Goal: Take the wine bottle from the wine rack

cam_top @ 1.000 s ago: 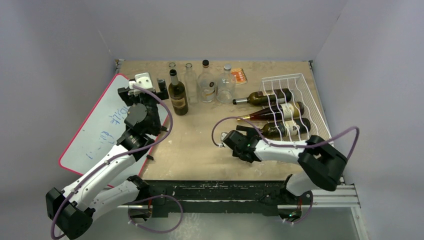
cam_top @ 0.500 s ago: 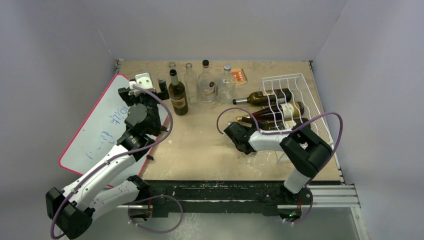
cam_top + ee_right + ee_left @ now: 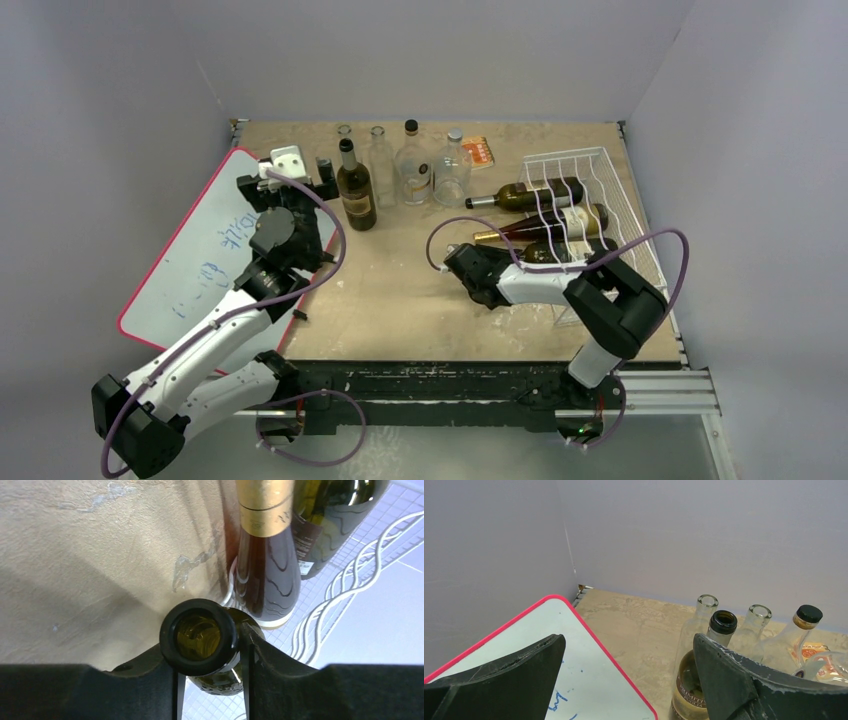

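Though uncorked, dark green wine bottle [image 3: 198,636]

Plain pale grey walls [image 3: 430,50] close the table [image 3: 400,300] on three sides. The table top is a worn beige board with pale scuffs. The light is soft and even.

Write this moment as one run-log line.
right jaws: shut on neck of dark green glass wine bottle | bottle: lying in white wire wine rack | left jaws: open

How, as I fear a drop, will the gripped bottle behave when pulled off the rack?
Probably slippery: the right gripper pinches smooth glass at the bottle's neck. Likely tail-heavy, its body lying beyond the grip. Round, so it may roll.
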Robot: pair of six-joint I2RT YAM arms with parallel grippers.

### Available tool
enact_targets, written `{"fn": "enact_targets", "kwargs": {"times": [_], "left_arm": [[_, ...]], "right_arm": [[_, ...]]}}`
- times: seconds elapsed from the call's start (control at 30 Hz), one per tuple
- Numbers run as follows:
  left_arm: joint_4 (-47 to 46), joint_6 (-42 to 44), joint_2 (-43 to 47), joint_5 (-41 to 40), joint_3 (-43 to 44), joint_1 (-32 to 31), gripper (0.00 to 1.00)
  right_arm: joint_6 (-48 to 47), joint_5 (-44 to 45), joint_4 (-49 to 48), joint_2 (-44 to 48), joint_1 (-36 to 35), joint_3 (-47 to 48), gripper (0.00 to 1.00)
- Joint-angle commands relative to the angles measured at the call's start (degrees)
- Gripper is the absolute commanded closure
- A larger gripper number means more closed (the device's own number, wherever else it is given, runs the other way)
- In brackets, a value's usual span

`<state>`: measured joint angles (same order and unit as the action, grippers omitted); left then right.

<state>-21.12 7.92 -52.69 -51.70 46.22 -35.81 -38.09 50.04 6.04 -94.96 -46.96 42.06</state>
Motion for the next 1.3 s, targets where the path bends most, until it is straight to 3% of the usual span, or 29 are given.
{"fn": "enact_targets", "kwargs": {"times": [0.0,0.6,1.1,1.27], "left_arm": [[-1.1,-1.1,-0.3,0.5,1.6,-0.3,0.0],[-0.8,-0.7,-2.4,0.2,1.5,-0.3,0.0],[-1.1,-0.5,-2.4,-0.1,1.4,-0.3,0.0],[-1.0,-0.6,-2.3,0.0,1.4,-0.3,0.0]], "right_arm": [[-0.9,1.7,-1.9,3.7,-1.4,0.8,0.63],[2.8,-1.2,1.6,6.8,-14.2,1.4,1.0],[13.0,-5.0,10.2,10.1,-23.6,10.6,1.0],[17.1,-13.2,11.3,15.5,-24.2,15.9,1.0]]}}
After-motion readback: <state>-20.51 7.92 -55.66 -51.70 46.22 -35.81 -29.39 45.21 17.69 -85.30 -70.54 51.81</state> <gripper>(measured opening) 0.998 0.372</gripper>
